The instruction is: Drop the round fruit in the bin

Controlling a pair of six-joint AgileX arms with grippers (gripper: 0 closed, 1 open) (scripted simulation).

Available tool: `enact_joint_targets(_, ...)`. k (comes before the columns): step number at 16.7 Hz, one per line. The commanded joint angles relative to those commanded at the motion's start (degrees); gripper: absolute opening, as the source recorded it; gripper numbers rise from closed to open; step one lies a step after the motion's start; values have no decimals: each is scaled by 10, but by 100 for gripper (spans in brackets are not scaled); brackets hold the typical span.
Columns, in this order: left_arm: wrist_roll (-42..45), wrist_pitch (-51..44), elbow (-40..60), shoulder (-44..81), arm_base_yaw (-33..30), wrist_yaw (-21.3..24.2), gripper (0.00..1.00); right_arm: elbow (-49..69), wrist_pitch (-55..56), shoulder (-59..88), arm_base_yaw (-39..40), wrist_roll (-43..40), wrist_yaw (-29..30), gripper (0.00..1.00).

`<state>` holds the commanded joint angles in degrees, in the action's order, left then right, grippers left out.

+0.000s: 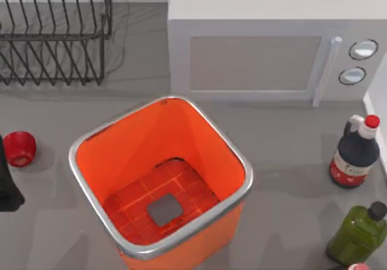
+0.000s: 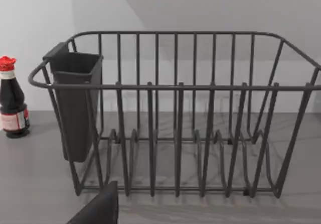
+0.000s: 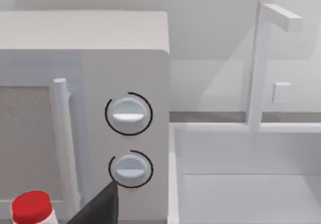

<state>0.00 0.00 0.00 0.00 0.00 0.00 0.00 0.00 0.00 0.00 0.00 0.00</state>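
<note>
While the small glossy red ball-shaped fruit sits untouched on the grey desk near the top view's left edge, well apart from the large orange square bin with the silver metal rim, the task looks to be at its very start: nothing is lifted and the bin holds only its brick-patterned floor with a grey square. A dark part of the left arm shows at the left edge just beside the fruit, but I cannot tell whether the left tool is apart or together; a dark sliver of finger in the left wrist view settles nothing. The same holds for the right tool, whose wrist view faces the white microwave oven and its two round dials. The next move likely calls for the left arm to come over the fruit, close on its round sides without rolling it, then carry it rightward over the rim. Room is fair between fruit and bin; the black wire rack stands behind, and the fruit lies close to the top view's left edge, so a nudge could send it out of that view. The dark red-capped bottle and green bottle stand far right, out of the way.
</note>
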Motion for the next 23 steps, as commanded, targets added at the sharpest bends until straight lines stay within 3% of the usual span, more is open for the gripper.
enact_joint_targets(4,13,-13,16,17,4,0,100,0,0,0,0,0,0,100)
enact_joint_targets(8,87,-81,106,121,16,5,100,0,0,0,0,0,0,100)
enact_joint_targets(23,621,-484,697,919,38,46,100,0,0,0,0,0,0,100)
